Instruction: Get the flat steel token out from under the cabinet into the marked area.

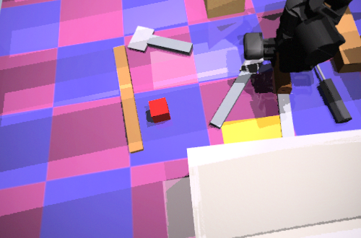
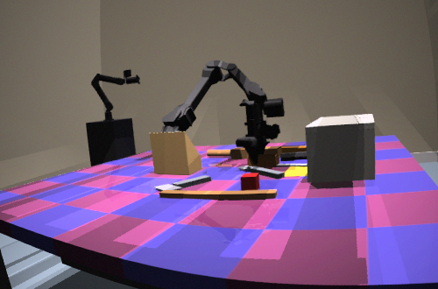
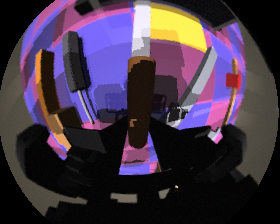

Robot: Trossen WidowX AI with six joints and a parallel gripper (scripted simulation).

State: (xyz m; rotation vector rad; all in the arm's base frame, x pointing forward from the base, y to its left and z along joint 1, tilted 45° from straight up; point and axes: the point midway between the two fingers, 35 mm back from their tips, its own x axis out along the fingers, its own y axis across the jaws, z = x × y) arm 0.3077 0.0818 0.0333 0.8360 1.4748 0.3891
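The white-grey cabinet (image 1: 274, 184) (image 2: 339, 155) stands beyond the yellow marked area (image 1: 250, 130) (image 2: 295, 172) (image 3: 180, 28). The token is not visible; the vent slots do not show. My gripper (image 1: 277, 62) (image 2: 258, 158) (image 3: 138, 118) is shut on the brown handle (image 1: 283, 84) (image 3: 141, 95) of a long tool, low over the table. The tool's pale flat blade (image 1: 286, 109) (image 3: 141, 32) points toward the cabinet along one side of the yellow area. Its far end is hidden in the top view, so I cannot tell whether it is under the cabinet.
A grey flat bar tool (image 1: 231, 99) (image 3: 200, 75) lies close beside the yellow area. A black-handled screwdriver (image 1: 335, 101) (image 3: 75, 65) lies on the other side. Farther off are a red cube (image 1: 159, 109) (image 2: 250, 180), a wooden strip (image 1: 128, 104) and another grey tool (image 1: 170, 44).
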